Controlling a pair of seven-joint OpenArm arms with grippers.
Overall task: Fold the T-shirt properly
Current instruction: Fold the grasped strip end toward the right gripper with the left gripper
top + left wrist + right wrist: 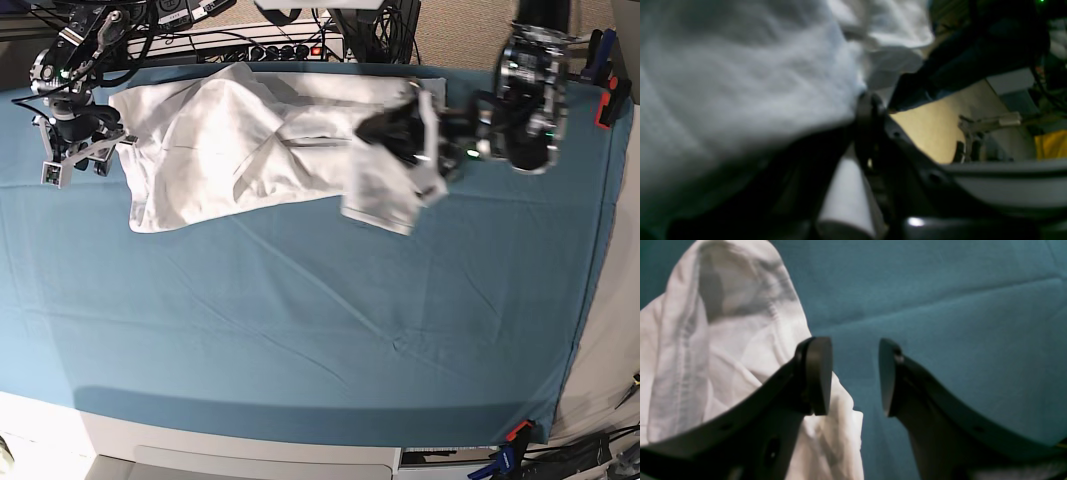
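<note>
Lying crumpled upper left, the T-shirt (250, 140) remains unfolded; left gripper (425, 140) jaws pinch its cloth, right gripper (855, 376) jaws gape empty.

Shirt (250, 140): spread across the far part of my cloth (330, 320), nearer the base view's left.
My left gripper (385, 130): on the shirt's right end in that view.
My right gripper (855, 376): over cloth, just beside the shirt's edge.
</note>
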